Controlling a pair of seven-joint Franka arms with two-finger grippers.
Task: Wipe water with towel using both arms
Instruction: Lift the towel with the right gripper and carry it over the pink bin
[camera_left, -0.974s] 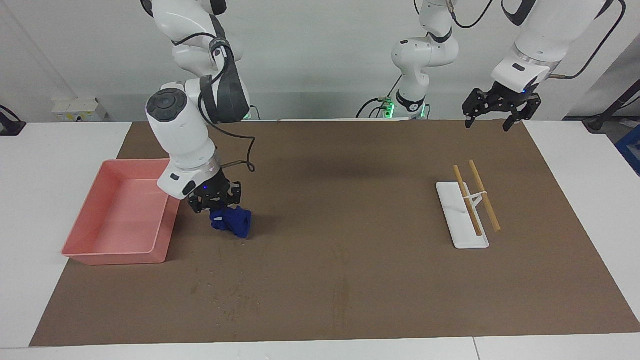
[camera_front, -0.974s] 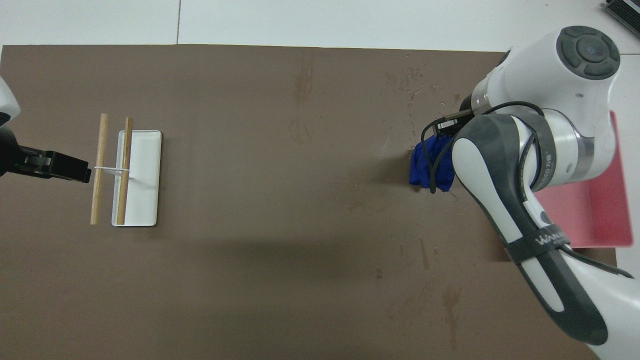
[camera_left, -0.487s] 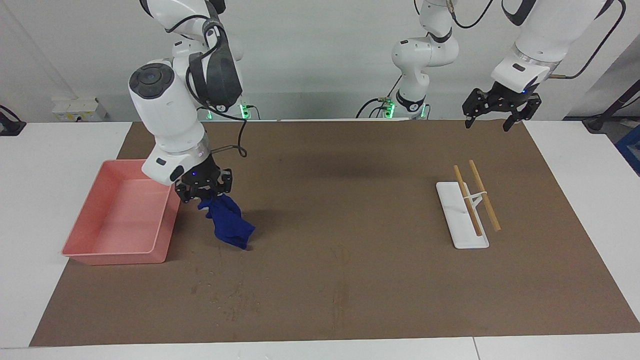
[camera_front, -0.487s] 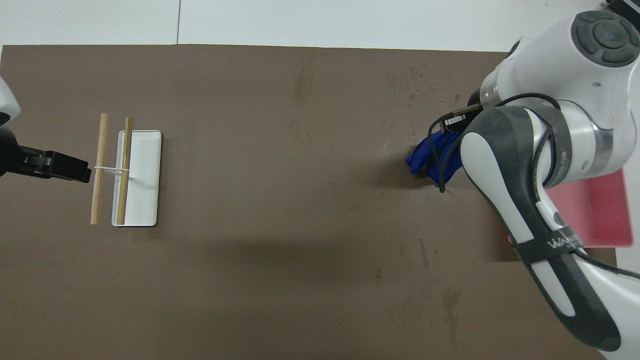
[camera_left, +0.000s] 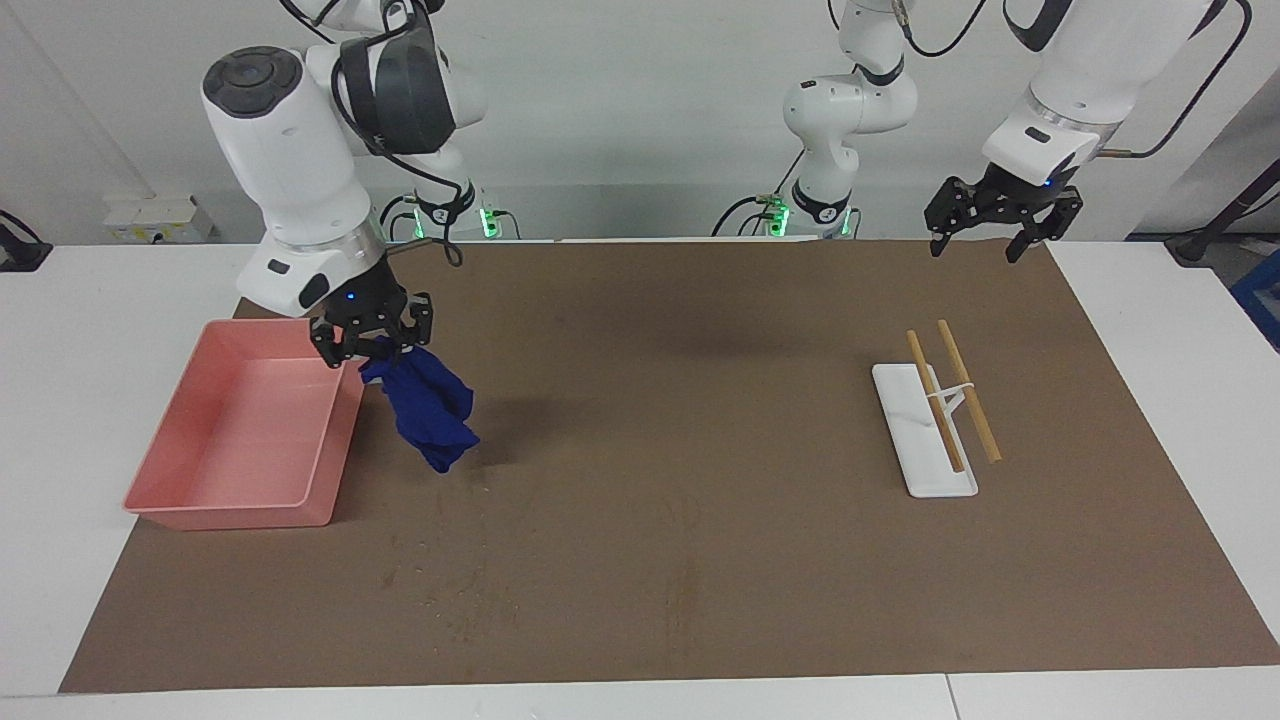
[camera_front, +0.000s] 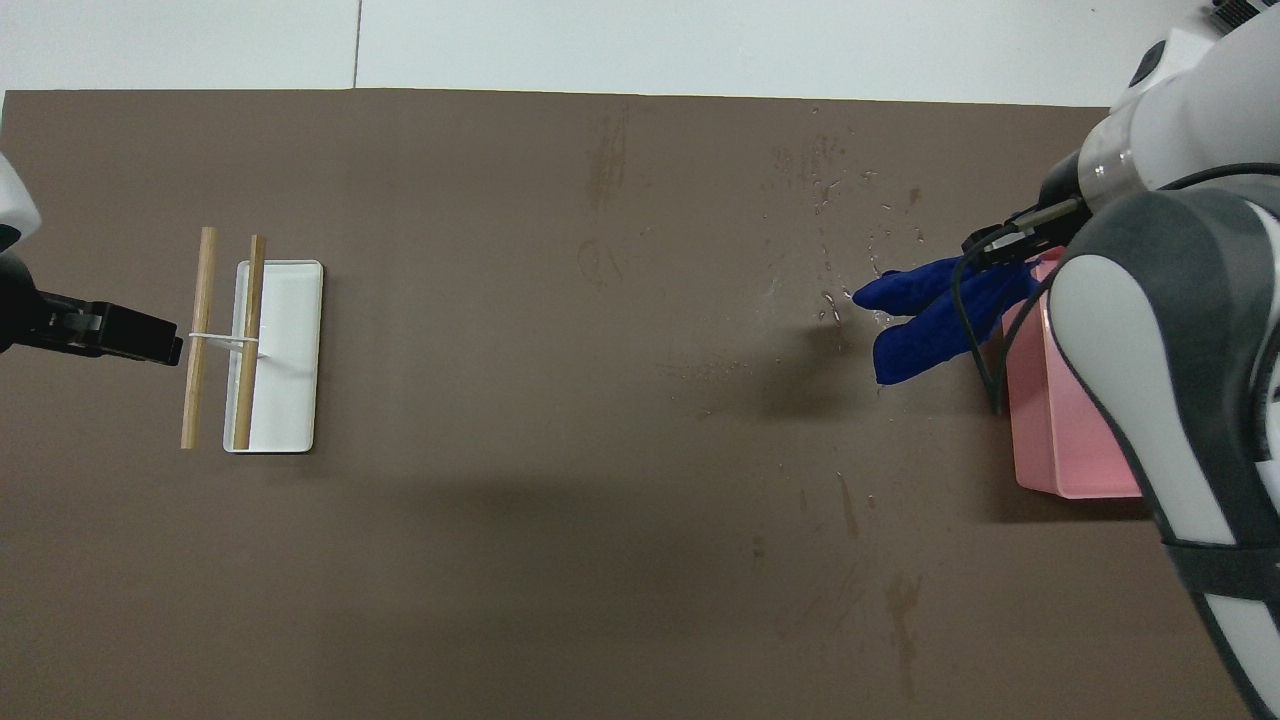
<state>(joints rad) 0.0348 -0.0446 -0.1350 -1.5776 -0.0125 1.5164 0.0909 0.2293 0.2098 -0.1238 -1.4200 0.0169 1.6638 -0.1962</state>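
Right gripper (camera_left: 372, 338) risen, clenched on towel (camera_left: 425, 410), now clear of mat; cloth hangs at claw's five o'clock, beside pink tray (camera_left: 190, 500). Left gripper (camera_left: 1000, 222) released, waits well apart.

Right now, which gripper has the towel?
The right gripper, raised beside the pink tray, holds the blue towel dangling. The left gripper hangs open and empty.

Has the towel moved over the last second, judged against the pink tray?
Yes. The towel, held by the right pincer, has risen off the mat and shifted toward the pink tray, now hanging beside its rim.
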